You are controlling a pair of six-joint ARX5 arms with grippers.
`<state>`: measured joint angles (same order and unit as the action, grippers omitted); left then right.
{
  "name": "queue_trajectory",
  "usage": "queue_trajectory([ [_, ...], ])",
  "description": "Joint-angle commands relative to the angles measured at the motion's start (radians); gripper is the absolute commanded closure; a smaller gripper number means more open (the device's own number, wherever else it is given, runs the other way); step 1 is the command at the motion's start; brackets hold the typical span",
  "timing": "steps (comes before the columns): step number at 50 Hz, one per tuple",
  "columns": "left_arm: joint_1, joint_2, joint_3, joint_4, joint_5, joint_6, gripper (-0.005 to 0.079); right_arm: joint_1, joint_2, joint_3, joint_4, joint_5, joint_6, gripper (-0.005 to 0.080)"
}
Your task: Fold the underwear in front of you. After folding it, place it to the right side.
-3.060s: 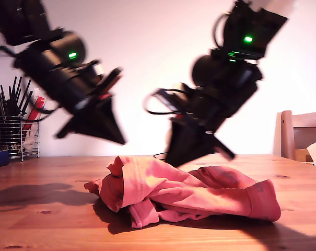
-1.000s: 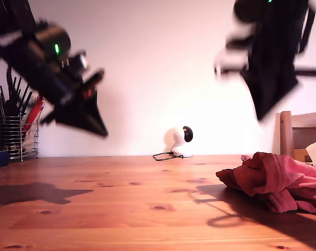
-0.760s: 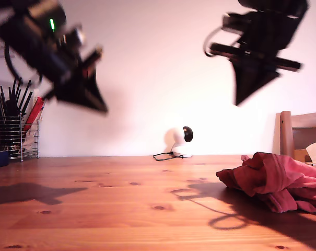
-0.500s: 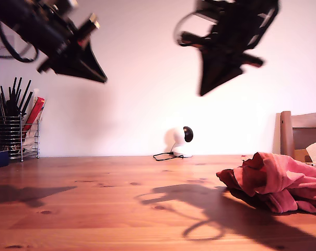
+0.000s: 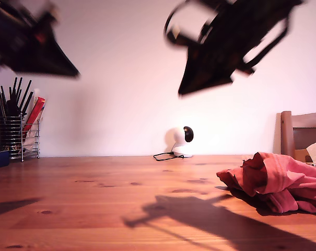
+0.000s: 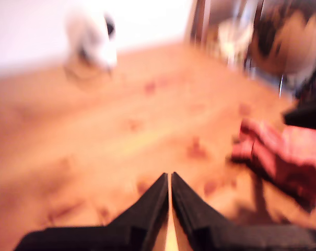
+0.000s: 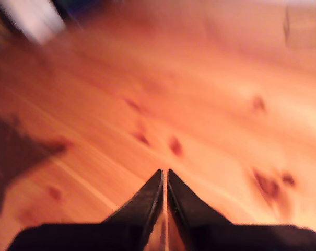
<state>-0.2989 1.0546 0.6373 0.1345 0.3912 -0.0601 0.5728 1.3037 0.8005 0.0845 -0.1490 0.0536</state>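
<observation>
Evidently the underwear (image 5: 283, 180) lies in a loose, lumpy heap at the exterior view's right, on the wooden table (image 5: 95, 204) in front of a chair (image 5: 299, 133). It is well apart from the white camera (image 5: 179, 140) at the far edge. The first gripper (image 6: 170, 180) and the second gripper (image 7: 164, 175) both show their jaws pressed together with nothing between them. Two blurred arms hang high above the table. The risk is in the bundle itself. Being bunched rather than flat, its layers could slump open, and any low pass by an arm could snag a fold and drag it.
</observation>
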Motion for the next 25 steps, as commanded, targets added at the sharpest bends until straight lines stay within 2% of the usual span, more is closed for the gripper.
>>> queue_trajectory([
  [1,-0.006,-0.043,-0.049,0.033,-0.011,-0.021,0.0753,0.007,-0.063,-0.085,0.092,-0.005,-0.002,0.0763],
  [8,-0.03,-0.17,-0.13,0.101,-0.07,-0.046,0.0753,0.016,-0.237,-0.249,0.236,0.039,-0.001,0.0763],
  [9,-0.035,-0.185,-0.138,0.101,-0.113,-0.054,0.0753,0.019,-0.254,-0.268,0.255,0.072,-0.002,0.0763],
  [15,-0.077,-0.272,-0.183,0.104,-0.228,-0.043,0.0753,0.043,-0.361,-0.36,0.394,0.175,-0.033,0.0763],
  [18,-0.097,-0.312,-0.198,0.106,-0.237,-0.008,0.0754,0.044,-0.4,-0.375,0.447,0.172,-0.085,0.0763],
  [25,-0.121,-0.359,-0.203,0.107,-0.243,-0.006,0.0754,0.044,-0.439,-0.374,0.447,0.158,-0.085,0.0763],
])
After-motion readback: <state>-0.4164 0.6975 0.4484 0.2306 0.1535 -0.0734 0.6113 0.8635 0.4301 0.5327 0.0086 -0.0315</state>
